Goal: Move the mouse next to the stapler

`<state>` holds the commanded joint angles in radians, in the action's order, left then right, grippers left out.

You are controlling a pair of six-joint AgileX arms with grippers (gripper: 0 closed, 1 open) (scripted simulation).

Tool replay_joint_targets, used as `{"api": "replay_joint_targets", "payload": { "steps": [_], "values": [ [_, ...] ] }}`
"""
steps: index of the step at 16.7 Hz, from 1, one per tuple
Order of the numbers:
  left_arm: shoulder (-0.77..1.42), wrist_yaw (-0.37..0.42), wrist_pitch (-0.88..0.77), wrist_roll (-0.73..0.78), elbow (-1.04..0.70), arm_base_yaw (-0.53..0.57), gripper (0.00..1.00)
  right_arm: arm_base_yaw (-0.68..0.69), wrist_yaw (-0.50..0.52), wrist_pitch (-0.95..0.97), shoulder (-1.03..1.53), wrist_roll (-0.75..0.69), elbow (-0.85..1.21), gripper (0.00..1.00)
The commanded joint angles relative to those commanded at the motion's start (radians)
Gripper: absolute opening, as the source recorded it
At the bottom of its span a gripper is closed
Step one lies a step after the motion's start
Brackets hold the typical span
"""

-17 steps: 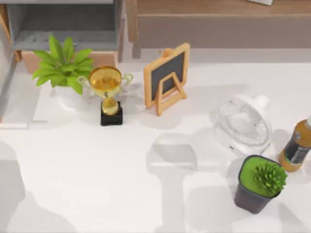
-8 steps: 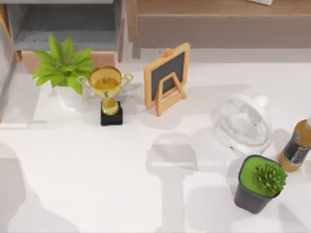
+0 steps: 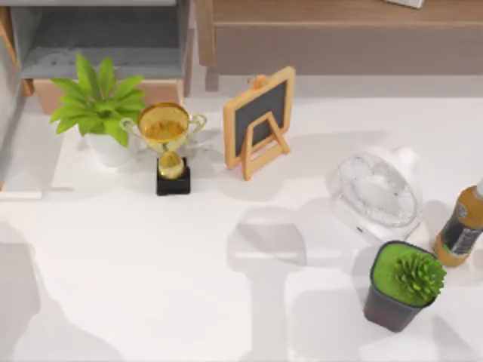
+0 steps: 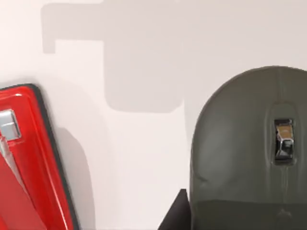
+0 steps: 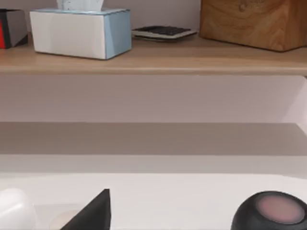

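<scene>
The left wrist view looks down at close range on a dark grey mouse (image 4: pixel 249 153) with a scroll wheel. It lies on the white table. A red stapler (image 4: pixel 26 158) with a black edge lies beside it, with a strip of bare table between them. A black part of my left gripper (image 4: pixel 175 215) shows right at the mouse's edge. In the right wrist view, a black part of my right gripper (image 5: pixel 93 211) hangs over the table, facing a wooden shelf (image 5: pixel 153 62).
In the top view a leafy plant (image 3: pixel 98 105), a gold trophy (image 3: pixel 167 143), a small chalkboard (image 3: pixel 258 121), a white fan (image 3: pixel 377 192), a bottle (image 3: pixel 460 230) and a potted succulent (image 3: pixel 404 283) stand on the white table. A tissue box (image 5: pixel 79 31) sits on the shelf.
The shadow at the table's near left corner has shifted slightly. The objects in the top view have not moved.
</scene>
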<state>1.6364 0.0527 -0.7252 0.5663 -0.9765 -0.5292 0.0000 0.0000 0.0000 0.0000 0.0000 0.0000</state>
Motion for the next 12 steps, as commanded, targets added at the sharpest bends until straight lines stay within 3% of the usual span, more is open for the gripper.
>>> {"api": "replay_joint_targets", "payload": {
  "steps": [11,12],
  "values": [
    [0.052,-0.002,0.001,0.000,0.043,0.000,0.00,0.000,0.000,0.000,0.000,0.000,0.000,1.00],
    [0.052,-0.002,0.001,0.000,0.043,0.000,0.08,0.000,0.000,0.000,0.000,0.000,0.000,1.00]
  ]
}}
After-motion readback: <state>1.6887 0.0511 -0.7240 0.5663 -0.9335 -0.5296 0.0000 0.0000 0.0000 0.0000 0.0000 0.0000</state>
